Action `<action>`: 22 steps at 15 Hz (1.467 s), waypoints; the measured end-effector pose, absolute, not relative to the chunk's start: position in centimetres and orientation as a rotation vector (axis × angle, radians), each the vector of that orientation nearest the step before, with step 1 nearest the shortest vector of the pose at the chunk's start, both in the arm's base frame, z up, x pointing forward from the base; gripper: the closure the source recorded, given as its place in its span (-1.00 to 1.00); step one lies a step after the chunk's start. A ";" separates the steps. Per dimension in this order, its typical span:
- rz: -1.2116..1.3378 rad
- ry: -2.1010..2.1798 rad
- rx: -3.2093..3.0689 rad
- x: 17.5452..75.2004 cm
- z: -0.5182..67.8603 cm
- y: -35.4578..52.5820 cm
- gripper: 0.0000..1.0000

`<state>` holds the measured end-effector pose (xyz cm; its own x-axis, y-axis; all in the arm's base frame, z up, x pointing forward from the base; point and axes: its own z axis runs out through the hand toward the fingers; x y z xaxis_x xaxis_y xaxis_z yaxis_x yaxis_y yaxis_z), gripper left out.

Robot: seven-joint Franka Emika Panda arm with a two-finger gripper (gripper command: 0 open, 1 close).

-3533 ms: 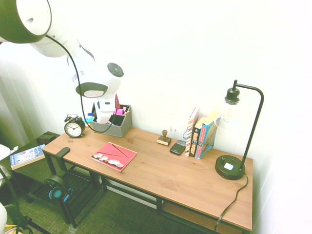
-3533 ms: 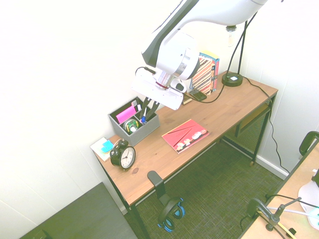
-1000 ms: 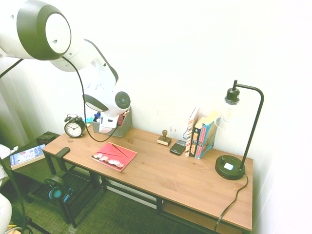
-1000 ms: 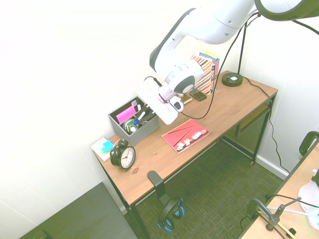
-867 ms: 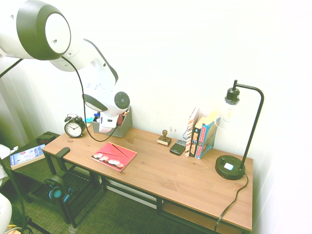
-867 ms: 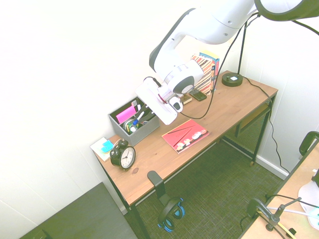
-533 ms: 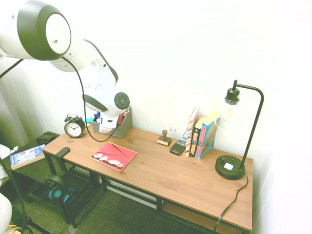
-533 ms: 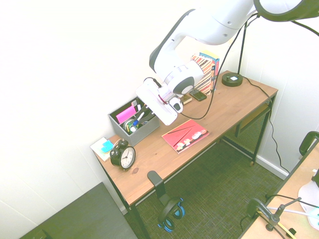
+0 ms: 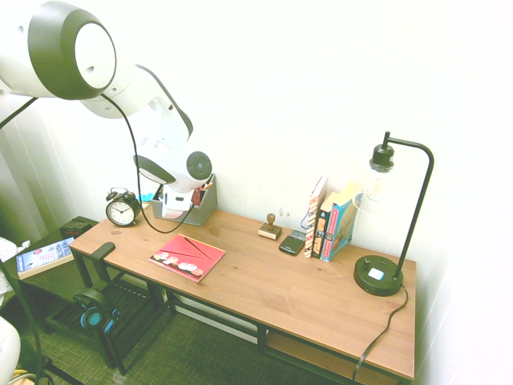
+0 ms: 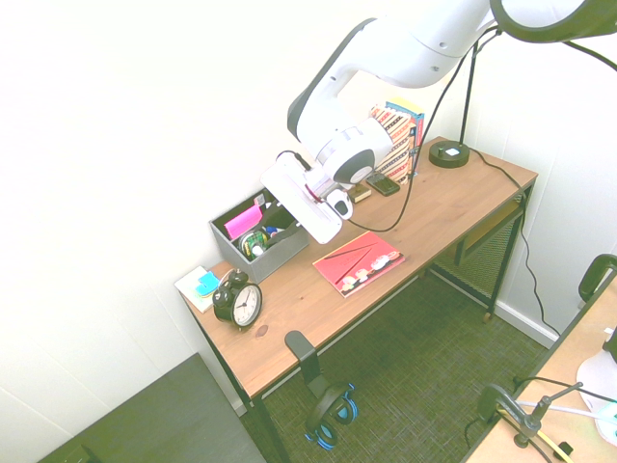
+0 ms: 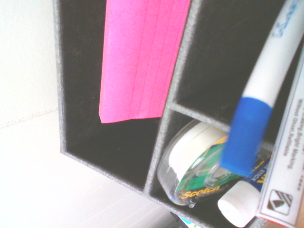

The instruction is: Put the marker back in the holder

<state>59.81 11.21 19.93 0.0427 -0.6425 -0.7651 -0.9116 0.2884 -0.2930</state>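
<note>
One gripper (image 10: pixel 277 214) hung over the holder (image 10: pixel 281 253), its fingers slightly spread and still opening. Just below them the marker (image 11: pixel 259 94) pointed blue cap down into the holder's compartments, above a tape dispenser (image 11: pixel 199 164). A pink pad (image 11: pixel 142 57) stood in the neighbouring compartment. Near the holder sat an alarm clock (image 10: pixel 237 300) and a red booklet (image 10: pixel 358 261).

My arm (image 10: pixel 405 43) glossy white, rounded bulky links, dark grey round joint caps, thin black cable (image 9: pixel 132 172) trailing along it.
</note>
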 end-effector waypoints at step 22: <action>0.013 0.959 -3.131 49.6 38.8 8.1 -1.00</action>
